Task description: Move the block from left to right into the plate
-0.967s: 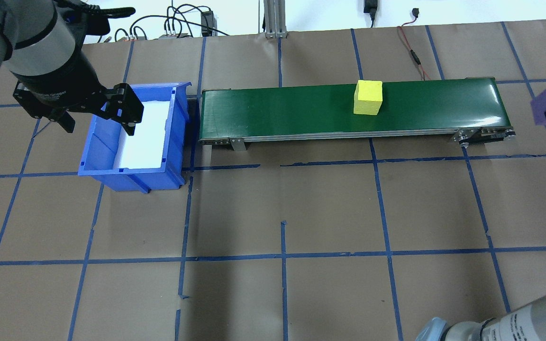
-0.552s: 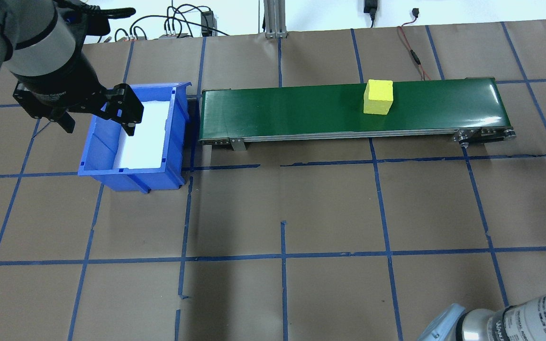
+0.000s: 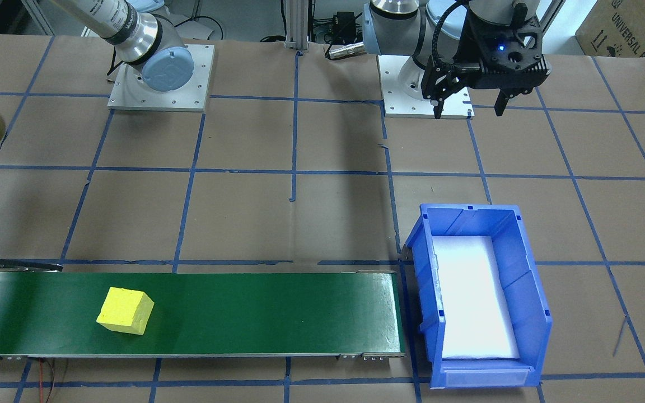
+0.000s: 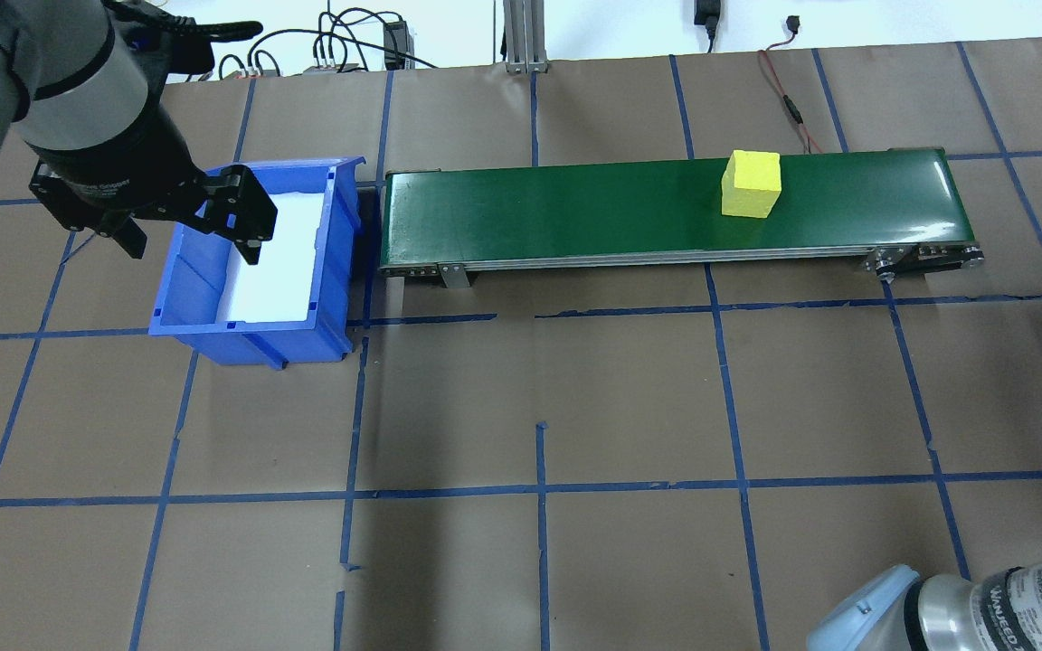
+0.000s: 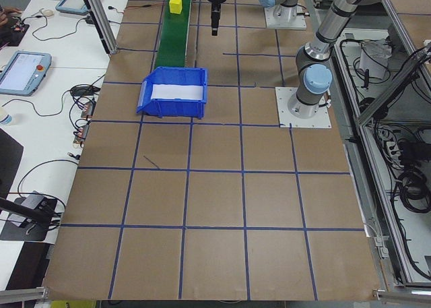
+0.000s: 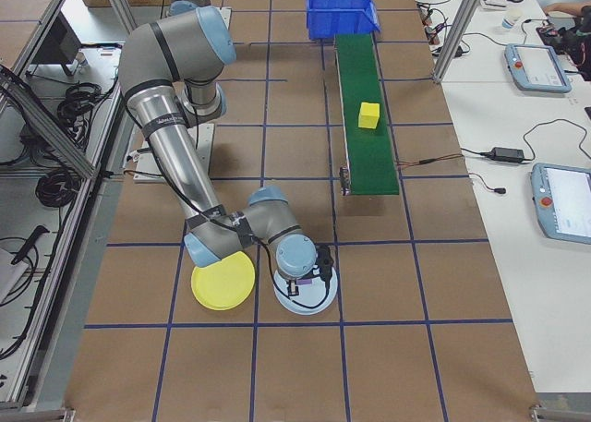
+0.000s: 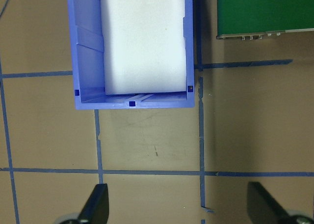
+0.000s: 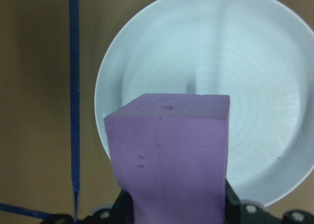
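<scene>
— Checking the left gripper (image 4: 194, 251): finding it spread wide, gripping nothing, hanging near the blue bin (image 4: 204, 316) toward the left end of the bench (image 4: 629, 398).

— Noting the right gripper (image 8: 175, 204) clamping the purple block (image 8: 169, 150) above a pale plate (image 8: 255, 87), just beside the yellow plate (image 6: 222, 281) near the bench's right end. Spotting a yellow cube (image 4: 751, 183) sitting on the green conveyor belt (image 4: 575, 208).

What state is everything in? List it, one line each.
Left gripper: open, empty.
Right gripper: shut on purple block, above white plate.
Yellow block: lying on belt.
Bin: foam-lined, no block inside.
Yellow plate: empty.
White plate: bare where visible.
</scene>
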Motion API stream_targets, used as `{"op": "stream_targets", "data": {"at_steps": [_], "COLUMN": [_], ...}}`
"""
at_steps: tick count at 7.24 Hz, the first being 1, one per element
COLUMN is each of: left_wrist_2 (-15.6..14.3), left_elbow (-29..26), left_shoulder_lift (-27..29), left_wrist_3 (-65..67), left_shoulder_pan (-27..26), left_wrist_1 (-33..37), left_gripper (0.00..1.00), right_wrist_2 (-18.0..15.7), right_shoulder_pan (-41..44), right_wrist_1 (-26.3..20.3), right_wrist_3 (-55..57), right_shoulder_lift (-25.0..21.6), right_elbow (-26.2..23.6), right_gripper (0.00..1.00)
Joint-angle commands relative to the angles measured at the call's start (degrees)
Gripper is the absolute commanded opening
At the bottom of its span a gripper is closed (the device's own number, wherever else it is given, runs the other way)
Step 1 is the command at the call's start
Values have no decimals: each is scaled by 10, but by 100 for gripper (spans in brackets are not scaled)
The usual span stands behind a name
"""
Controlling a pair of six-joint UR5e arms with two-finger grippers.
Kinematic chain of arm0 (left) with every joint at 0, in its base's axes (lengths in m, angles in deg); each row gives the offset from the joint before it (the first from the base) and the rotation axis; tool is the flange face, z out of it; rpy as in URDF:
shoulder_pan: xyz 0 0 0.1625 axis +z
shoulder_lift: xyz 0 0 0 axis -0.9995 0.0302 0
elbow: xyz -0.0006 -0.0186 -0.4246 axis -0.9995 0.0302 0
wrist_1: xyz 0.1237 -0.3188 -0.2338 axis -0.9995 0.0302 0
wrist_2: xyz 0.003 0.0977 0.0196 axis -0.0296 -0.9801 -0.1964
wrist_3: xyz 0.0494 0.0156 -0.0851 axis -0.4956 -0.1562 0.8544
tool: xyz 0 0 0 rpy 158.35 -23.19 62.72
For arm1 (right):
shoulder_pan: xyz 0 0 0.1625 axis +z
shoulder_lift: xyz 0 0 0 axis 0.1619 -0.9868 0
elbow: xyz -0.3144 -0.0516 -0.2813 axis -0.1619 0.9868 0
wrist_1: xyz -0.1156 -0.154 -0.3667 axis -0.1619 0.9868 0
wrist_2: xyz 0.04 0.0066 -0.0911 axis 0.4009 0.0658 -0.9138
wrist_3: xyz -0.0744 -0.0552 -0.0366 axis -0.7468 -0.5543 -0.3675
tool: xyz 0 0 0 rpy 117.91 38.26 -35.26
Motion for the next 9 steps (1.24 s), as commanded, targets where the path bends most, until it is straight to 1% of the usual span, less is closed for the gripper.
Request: {"op": "stream_targets", "data": {"at_steps": [1,2,3,4,5,6,7,9], "left_wrist_2": [35,39,40,40,40,40,40,40], "left_elbow": [4,4,5,5,6,6,9,15], "left_shoulder_lift": [0,0,0,0,2,2,9,12], "left_wrist_3": [-64,-100,-139,-164,-161,-161,-161,-161], "left_shoulder_pan": [4,15,29,37,41,41,41,42], "left_wrist_1": [0,2,3,-1,-3,-5,-5,-6], "left_gripper": [100,100,100,100,100,100,100,100], "right_wrist_2": [4,5,22,43,46,53,94,97], "right_shoulder_pan": [-3,-1,5,37,86,123,154,222], "right_wrist_1": [17,17,16,8,8,8,8,-3], "right_wrist_3": [-4,-3,-3,4,18,37,61,152], "right_shoulder_lift": [2,-4,-11,-28,-50,-53,-54,-57], "right_elbow": [1,2,1,1,1,2,1,-8], "right_gripper": [100,100,100,100,100,100,100,100]}}
